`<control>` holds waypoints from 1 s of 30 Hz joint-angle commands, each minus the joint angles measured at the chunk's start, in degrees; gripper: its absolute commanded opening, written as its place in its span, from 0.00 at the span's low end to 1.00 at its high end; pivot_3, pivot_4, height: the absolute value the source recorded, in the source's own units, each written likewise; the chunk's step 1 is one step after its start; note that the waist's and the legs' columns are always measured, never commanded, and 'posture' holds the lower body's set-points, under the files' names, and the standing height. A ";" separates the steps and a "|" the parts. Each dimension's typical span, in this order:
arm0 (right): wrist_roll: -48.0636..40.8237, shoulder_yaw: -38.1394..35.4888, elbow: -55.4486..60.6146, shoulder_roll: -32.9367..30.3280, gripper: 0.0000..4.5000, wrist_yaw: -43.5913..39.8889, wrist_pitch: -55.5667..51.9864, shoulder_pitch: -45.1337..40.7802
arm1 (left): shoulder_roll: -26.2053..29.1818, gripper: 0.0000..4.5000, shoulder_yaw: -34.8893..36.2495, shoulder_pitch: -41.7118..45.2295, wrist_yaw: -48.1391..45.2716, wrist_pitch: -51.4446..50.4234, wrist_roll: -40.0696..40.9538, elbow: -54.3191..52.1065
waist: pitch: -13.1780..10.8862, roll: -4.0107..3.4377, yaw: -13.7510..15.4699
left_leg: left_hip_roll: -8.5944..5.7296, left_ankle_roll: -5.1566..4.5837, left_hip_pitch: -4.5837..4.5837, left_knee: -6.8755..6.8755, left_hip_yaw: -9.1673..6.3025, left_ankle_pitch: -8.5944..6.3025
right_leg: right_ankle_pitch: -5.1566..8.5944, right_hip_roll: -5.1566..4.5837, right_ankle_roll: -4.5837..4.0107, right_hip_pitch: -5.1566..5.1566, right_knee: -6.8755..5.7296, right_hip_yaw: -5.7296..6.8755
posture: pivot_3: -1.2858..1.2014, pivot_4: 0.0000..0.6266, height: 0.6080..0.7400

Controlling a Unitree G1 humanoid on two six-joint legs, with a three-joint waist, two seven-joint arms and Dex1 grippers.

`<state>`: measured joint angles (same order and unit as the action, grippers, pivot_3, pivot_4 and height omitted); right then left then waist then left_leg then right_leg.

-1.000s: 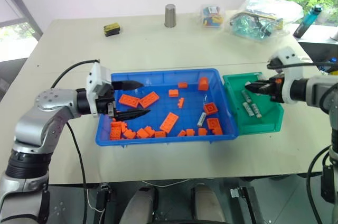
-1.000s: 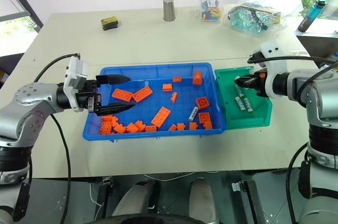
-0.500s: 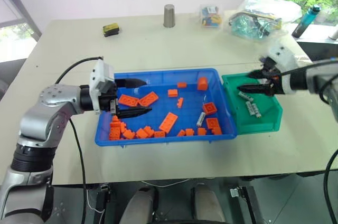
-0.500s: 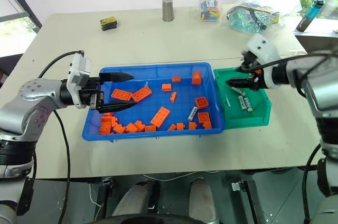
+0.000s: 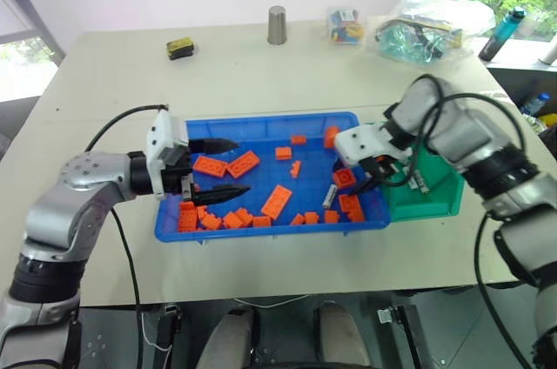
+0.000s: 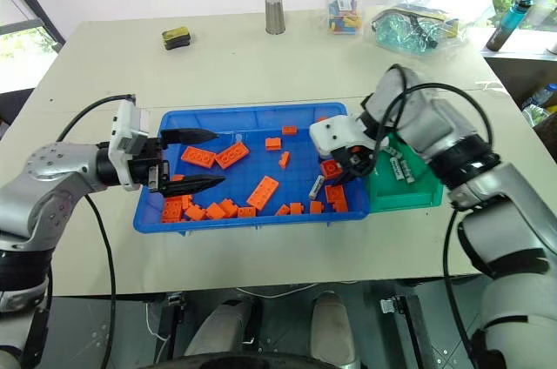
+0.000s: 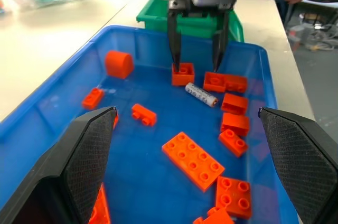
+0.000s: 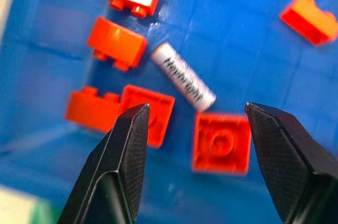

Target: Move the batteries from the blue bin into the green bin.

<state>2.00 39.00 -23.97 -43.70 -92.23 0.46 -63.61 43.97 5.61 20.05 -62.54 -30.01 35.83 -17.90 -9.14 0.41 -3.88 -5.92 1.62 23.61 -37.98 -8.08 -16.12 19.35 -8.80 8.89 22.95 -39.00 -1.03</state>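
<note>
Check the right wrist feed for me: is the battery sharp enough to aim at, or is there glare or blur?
Right wrist view: the battery is sharp, its print legible, while the right gripper fingertips frame it soft and out of focus; the blue bin floor carries mild sheen. Left wrist view: same battery crisp, no glare.

The two head views look forward and down from above onto the whole worktop (image 5: 261, 82), seeing nearly the same scene, one slightly aside of the other. The left wrist view looks level and low along the blue bin (image 7: 47, 108) from the left gripper (image 5: 213, 165) toward the right gripper (image 7: 198, 68). The right wrist view looks steeply down, very close, between its own fingers at the battery (image 8: 183, 76), which the left wrist view shares.
</note>
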 commanded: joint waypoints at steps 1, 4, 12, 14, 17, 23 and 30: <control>1.09 0.66 -2.52 1.41 0.66 -0.27 4.87 -1.94 | 0.97 1.00 2.93 -0.95 1.53 -0.87 1.82 -3.17 | 0.00 0.00 0.16 | -0.01 0.00 0.00 0.00 -0.04 0.00 | 0.00 0.00 0.00 -0.01 0.00 0.02 | 0.52 0.24 0.90; 0.94 1.15 -3.55 2.44 0.66 -0.27 6.08 -1.77 | 1.32 1.00 3.95 -1.99 2.69 -1.47 2.55 -4.44 | 0.00 0.00 0.11 | -0.02 0.00 0.00 0.00 -0.05 0.00 | 0.00 0.00 0.00 -0.04 0.01 0.03 | 0.52 0.24 0.90; 1.82 0.43 -4.77 5.16 0.66 -0.27 6.58 0.27 | 2.13 1.00 5.54 -4.08 3.85 -2.25 3.75 -6.18 | 0.00 0.00 -0.04 | 0.00 0.01 0.00 0.02 -0.06 0.00 | 0.00 0.02 0.00 -0.03 0.00 0.02 | 0.52 0.24 0.90; 2.91 -0.45 -6.08 6.66 0.66 0.05 6.91 0.34 | 2.19 1.00 5.32 -3.69 4.20 -2.55 3.87 -6.22 | 0.00 0.00 -0.05 | 0.00 0.01 0.00 0.02 -0.05 0.00 | 0.00 0.02 0.00 -0.03 0.00 0.02 | 0.52 0.24 0.90; 4.15 -1.09 -7.40 7.73 0.66 0.45 7.25 0.68 | 2.28 1.00 5.04 -3.24 4.60 -2.82 4.14 -6.28 | 0.00 0.00 0.09 | -0.01 0.01 0.00 0.01 -0.06 0.00 | 0.00 0.01 0.00 -0.03 0.00 0.02 | 0.52 0.24 0.90; 5.94 -2.11 -6.63 7.67 0.66 0.12 8.60 3.46 | 2.22 1.00 4.60 -1.62 4.86 -3.51 4.46 -5.85 | 0.00 0.00 0.04 | -0.03 0.01 0.00 0.00 -0.09 0.00 | 0.00 0.01 0.00 -0.06 0.00 0.04 | 0.52 0.24 0.90; 4.31 -5.52 -3.18 8.58 0.30 -0.15 2.24 5.76 | 1.78 1.00 3.45 -0.39 4.53 -3.30 4.18 -4.98 | 0.00 0.00 0.00 | -0.02 0.01 -0.01 -0.01 -0.09 0.00 | 0.00 0.01 0.00 -0.08 0.00 0.04 | 0.52 0.24 0.90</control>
<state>7.11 35.13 -29.39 -35.78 -92.38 5.13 -58.52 45.47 9.03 18.52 -57.60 -33.49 39.45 -22.54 -9.14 0.42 -3.89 -5.94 1.63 23.60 -38.00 -8.17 -16.12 19.35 -8.78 8.89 22.87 -39.00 -0.99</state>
